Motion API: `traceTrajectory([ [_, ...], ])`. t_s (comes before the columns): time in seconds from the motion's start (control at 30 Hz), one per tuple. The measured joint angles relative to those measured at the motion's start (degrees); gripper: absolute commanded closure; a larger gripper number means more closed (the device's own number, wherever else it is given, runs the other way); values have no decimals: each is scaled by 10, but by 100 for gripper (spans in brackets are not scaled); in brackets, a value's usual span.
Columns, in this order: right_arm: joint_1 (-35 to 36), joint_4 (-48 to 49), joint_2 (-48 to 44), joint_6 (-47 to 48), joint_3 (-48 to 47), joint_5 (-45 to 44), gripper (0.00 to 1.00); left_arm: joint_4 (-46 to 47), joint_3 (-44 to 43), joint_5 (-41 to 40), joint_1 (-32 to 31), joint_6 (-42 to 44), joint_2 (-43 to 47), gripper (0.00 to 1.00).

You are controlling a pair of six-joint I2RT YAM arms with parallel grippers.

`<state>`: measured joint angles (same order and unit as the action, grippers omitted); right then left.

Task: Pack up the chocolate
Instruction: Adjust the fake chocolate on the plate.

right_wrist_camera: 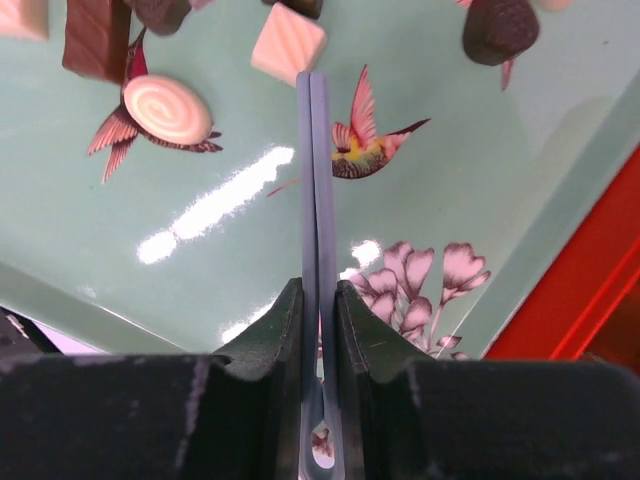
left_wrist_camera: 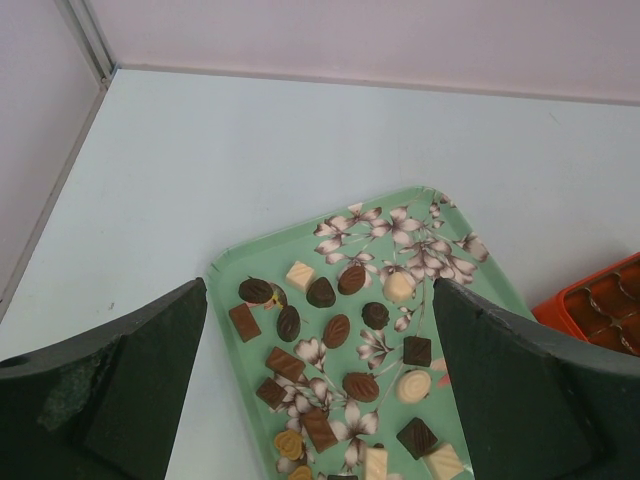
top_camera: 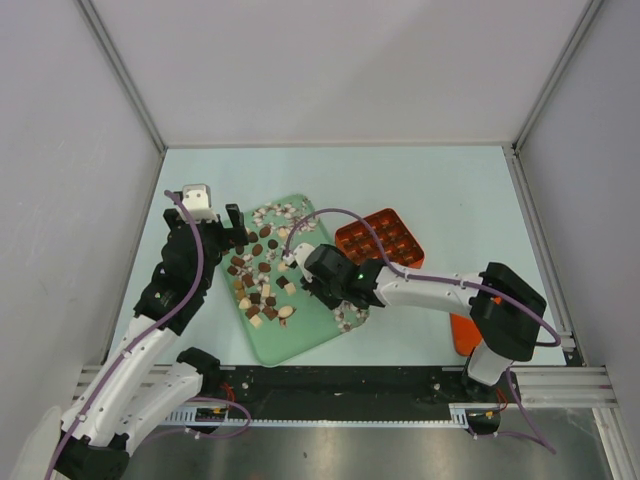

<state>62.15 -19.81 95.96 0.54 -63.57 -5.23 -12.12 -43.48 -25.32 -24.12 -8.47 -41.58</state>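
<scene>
Mint-green plastic tray [top_camera: 300, 340], printed with flowers and hummingbirds, sits in the middle of your pale blue surface [top_camera: 450, 190]. The chocolate [top_camera: 262, 275] is scattered all over it: small dark brown, lighter brown and cream pieces, round, leaf-shaped and square, every one lying loose on the tray. Just beside the tray's far right corner you have the orange square box with its grid of cells [top_camera: 385, 235].

Your right claw [right_wrist_camera: 320, 295] is low over the right half of the tray, clamped on a pair of thin grey-blue tweezers [right_wrist_camera: 311, 180]. The fingers press in from both sides, and the two blades run flat against each other right to the tip. That tip sits at the edge of a cream square piece [right_wrist_camera: 288, 45]; you cannot tell from the wrist view whether it actually touches. A white round piece with a swirl [right_wrist_camera: 167, 108] lies to the left of the blades. A dark round one [right_wrist_camera: 498, 28] lies to the right, clear of them.

Your left claw [left_wrist_camera: 320, 290] hangs above the tray's far left corner, its dark fingers [left_wrist_camera: 130, 400] spread wide apart. Between them you look down on a spread of dark, brown and cream pieces on the floral print, with a corner of the orange box showing at the right edge.
</scene>
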Motion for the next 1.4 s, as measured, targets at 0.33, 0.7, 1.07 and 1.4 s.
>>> traceTrajectory([
  [0.33,-54,20,-8,-35,0,-29,95,0,0,0,0,0,0,0],
  [0.7,-52,27,11,-36,-5,-13,94,0,0,0,0,0,0,0],
  [1.07,6,38,71,-36,-49,26,94,0,0,0,0,0,0,0],
  [1.4,7,1,97,-32,-74,24,94,0,0,1,0,0,0,0],
])
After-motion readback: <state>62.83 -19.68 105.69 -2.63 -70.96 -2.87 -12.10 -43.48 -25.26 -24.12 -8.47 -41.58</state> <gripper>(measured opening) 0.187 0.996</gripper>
